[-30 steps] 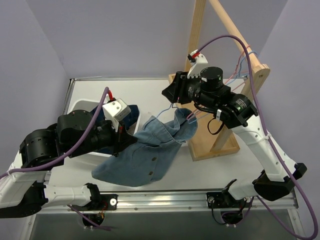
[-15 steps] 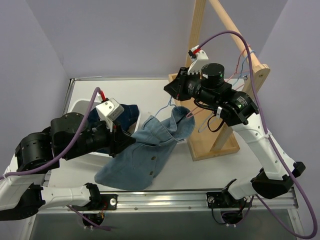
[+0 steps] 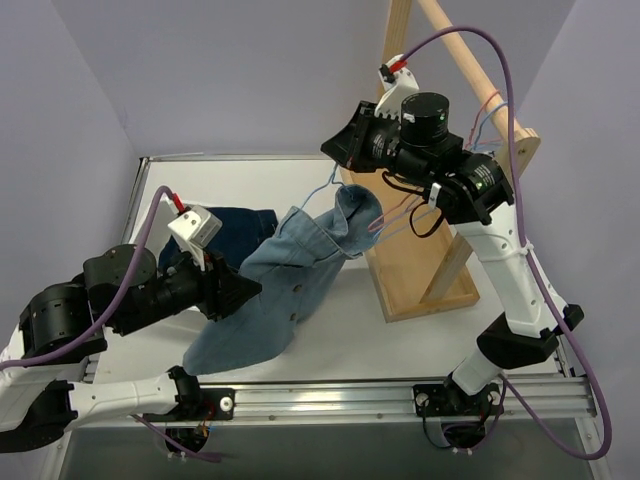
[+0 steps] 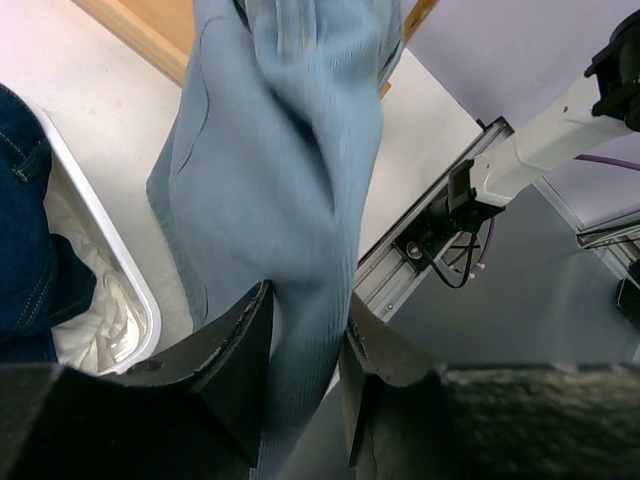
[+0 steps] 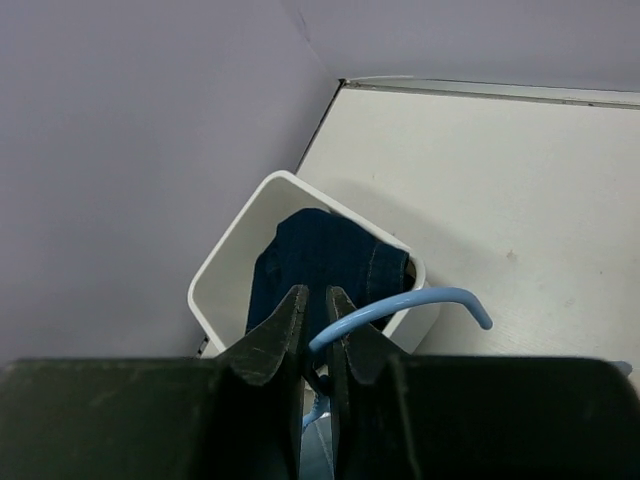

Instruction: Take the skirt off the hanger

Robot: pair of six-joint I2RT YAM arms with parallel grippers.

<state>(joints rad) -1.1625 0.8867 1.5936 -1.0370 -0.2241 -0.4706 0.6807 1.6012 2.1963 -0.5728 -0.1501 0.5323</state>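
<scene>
Skirt (image 4: 100, 325): light-blue denim with buttons, on the blue hanger between the grippers. Right gripper (image 5: 315, 300) pinched on thin blue wire hanger (image 5: 420, 297). Left gripper (image 4: 305, 305) straddles soft denim skirt (image 4: 290, 170), can't tell if clamped.

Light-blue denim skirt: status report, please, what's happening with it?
Right tool shut on light-blue wire hanger, light-blue denim skirt hanging from it. Left tool jaws apart around skirt. White rumpled cloth in white bin, untouched.
</scene>
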